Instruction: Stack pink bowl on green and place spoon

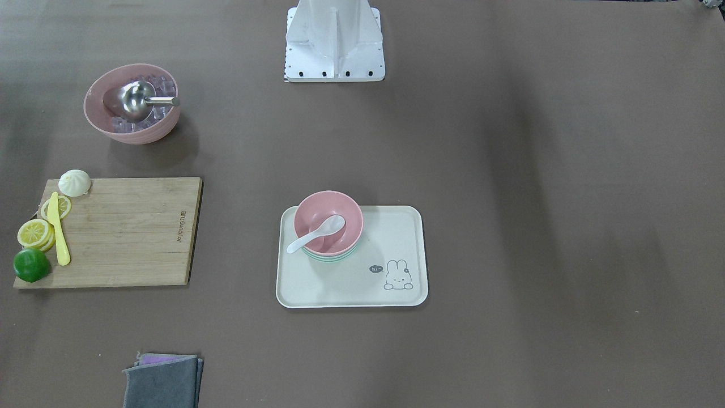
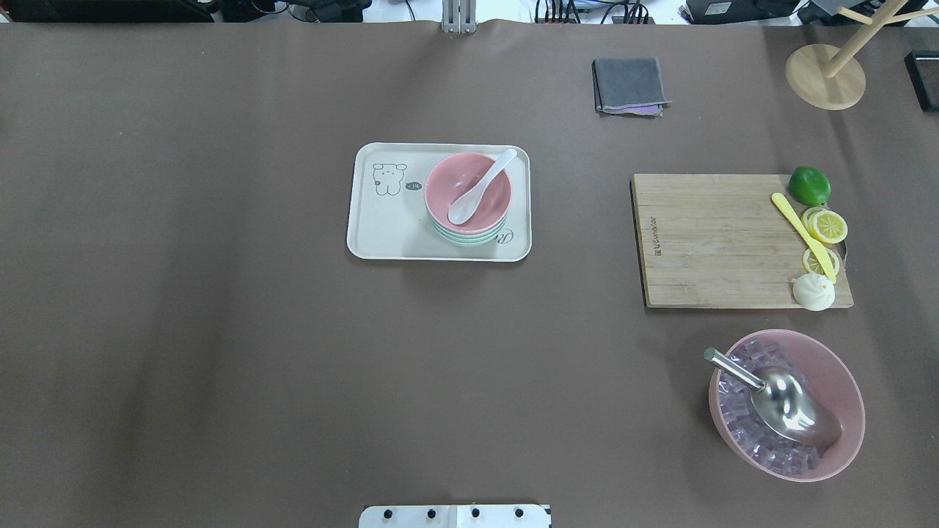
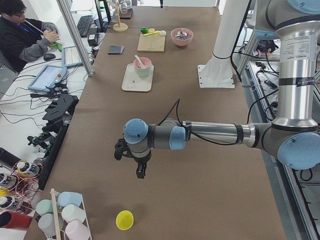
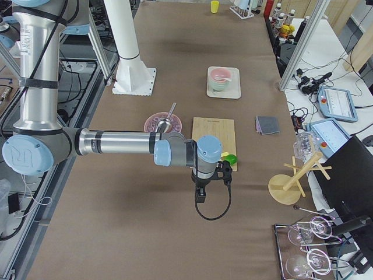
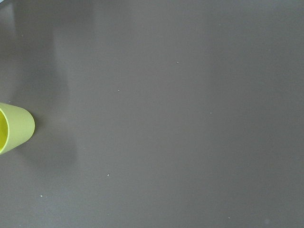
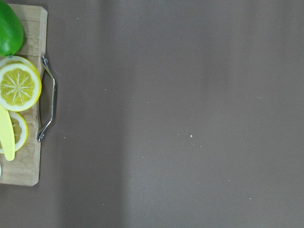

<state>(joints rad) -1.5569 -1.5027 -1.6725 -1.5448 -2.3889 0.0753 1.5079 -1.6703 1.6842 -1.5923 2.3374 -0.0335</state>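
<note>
A small pink bowl [image 1: 341,211] sits nested on a green bowl [image 1: 328,258] at one end of a cream tray [image 1: 396,238]. A white spoon [image 1: 317,232] lies in the pink bowl, its handle over the rim. The stack also shows in the overhead view: pink bowl [image 2: 451,176], spoon [image 2: 480,187], green bowl [image 2: 462,239], tray [image 2: 381,227]. Both arms are far from the tray. My left gripper [image 3: 140,171] hangs over bare table near the left end; my right gripper [image 4: 200,193] hangs near the right end. I cannot tell whether either is open or shut.
A large pink bowl [image 2: 836,381] with ice cubes and a metal scoop, and a wooden cutting board [image 2: 719,242] with lime, lemon slices and a yellow knife, stand on my right. A grey cloth [image 2: 629,84] lies beyond. A yellow cup [image 3: 124,219] lies near my left gripper.
</note>
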